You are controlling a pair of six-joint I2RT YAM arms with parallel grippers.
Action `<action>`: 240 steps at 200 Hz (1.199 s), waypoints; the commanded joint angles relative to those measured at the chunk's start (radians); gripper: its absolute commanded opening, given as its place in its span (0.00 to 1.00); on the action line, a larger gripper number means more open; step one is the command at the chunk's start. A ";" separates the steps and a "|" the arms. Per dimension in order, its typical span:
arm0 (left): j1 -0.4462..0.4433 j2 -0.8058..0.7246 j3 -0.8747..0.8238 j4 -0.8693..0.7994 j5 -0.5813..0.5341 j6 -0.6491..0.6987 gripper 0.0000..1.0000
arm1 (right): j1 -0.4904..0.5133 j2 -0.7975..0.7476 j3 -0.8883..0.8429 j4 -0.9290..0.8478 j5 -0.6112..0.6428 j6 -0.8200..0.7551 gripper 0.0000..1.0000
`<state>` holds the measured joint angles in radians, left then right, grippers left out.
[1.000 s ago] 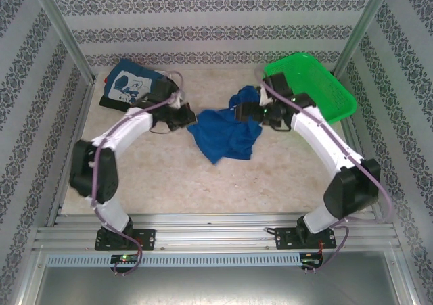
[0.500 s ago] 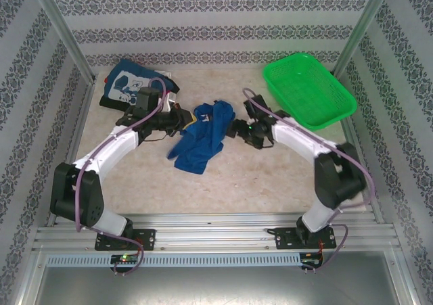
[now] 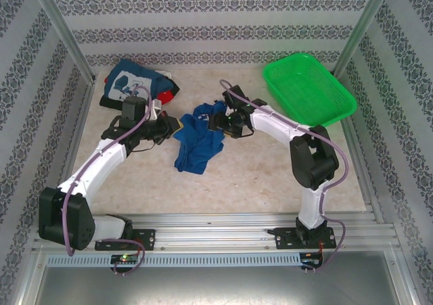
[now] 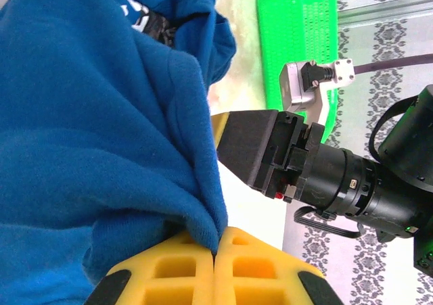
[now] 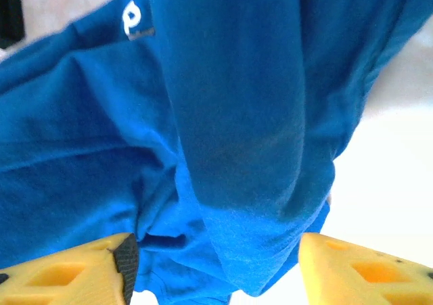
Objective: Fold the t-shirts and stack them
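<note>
Yellow pads of the left end effector [image 4: 215,251] are pressed together on a fold of the royal-blue t-shirt [image 3: 196,146]. The shirt hangs bunched over the bench [image 3: 257,176], left of the green basket [image 3: 338,105]. The right end effector [image 5: 213,251] stands apart with cloth sagging between its pads; whether it bears any weight is hard to tell. To spread the shirt well, it should close on a hem or shoulder, then both should draw apart evenly. The navy t-shirt [image 3: 135,82] lies farther left of the basket.
</note>
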<state>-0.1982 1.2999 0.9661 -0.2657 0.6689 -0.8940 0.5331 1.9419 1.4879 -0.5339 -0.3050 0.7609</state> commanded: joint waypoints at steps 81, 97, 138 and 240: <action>0.102 -0.085 -0.081 -0.120 -0.006 0.139 0.00 | -0.026 0.009 0.023 -0.094 0.091 -0.015 0.00; 0.123 -0.116 -0.106 -0.149 -0.009 0.163 0.00 | -0.068 -0.068 0.024 -0.126 0.113 -0.039 0.00; 0.149 -0.193 -0.189 -0.165 0.001 0.162 0.00 | -0.177 -0.181 0.100 -0.256 0.100 -0.129 0.00; 0.088 -0.308 -0.372 -0.142 0.016 0.133 0.00 | -0.121 0.073 0.719 -0.531 0.029 -0.316 0.00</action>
<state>-0.1040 1.0000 0.6411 -0.3946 0.7090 -0.7631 0.3386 1.9274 2.0556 -0.9211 -0.2398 0.5171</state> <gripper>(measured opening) 0.051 0.068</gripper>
